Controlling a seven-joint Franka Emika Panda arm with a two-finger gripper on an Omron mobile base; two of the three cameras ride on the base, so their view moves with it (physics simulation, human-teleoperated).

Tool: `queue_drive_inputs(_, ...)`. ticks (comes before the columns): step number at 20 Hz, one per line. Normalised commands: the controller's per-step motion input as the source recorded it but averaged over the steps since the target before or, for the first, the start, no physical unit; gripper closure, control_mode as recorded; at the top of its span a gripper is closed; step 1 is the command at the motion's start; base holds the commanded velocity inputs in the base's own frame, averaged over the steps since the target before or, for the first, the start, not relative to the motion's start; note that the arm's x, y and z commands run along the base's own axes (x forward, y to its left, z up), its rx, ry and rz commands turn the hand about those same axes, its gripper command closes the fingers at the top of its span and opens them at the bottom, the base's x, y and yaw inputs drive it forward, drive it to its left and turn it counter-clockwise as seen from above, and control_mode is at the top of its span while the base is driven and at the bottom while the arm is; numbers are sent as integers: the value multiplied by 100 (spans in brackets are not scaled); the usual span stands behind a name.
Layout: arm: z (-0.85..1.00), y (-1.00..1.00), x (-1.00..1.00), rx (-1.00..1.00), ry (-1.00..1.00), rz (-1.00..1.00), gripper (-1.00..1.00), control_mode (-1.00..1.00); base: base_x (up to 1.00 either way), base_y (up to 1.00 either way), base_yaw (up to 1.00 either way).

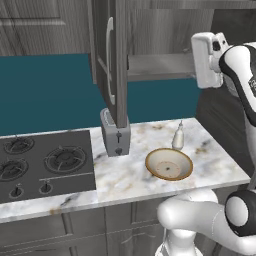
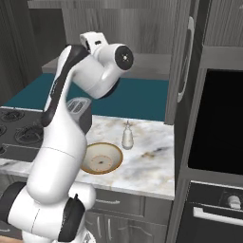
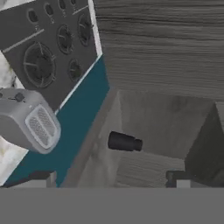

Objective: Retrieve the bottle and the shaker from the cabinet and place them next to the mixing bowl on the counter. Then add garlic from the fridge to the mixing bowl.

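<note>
The shaker (image 3: 124, 141), a small dark cylinder, sits on the shelf inside the open cabinet (image 1: 160, 66). My gripper (image 3: 109, 178) faces it from a short way off, open and holding nothing. The arm's white wrist (image 1: 204, 60) is raised at the right end of that shelf. A pale bottle (image 1: 178, 136) (image 2: 127, 136) stands upright on the marble counter, just behind the tan mixing bowl (image 1: 169, 164) (image 2: 99, 159). The bowl looks empty. The garlic and the fridge are out of view.
The cabinet door (image 1: 115, 65) hangs open over a grey toaster (image 1: 116, 134) (image 3: 28, 120). A black gas stove (image 1: 45, 162) lies left of the toaster. A built-in oven (image 2: 218, 123) stands right of the counter (image 1: 210, 155).
</note>
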Motion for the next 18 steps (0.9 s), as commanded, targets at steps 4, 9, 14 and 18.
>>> queue_drive_inputs(4, 0, 45, 0, -44, -49, 21, -100, -100, 0, 0, 0)
queue_drive_inputs(9, 9, 33, 0, -41, -26, 22, -100, -100, 0, 0, 0)
queue_drive_inputs(14, 26, 0, 0, -31, -17, 26, -100, -100, 0, 0, 0)
queue_drive_inputs(18, 11, 1, 0, -25, -43, 16, -100, -100, 0, 0, 0)
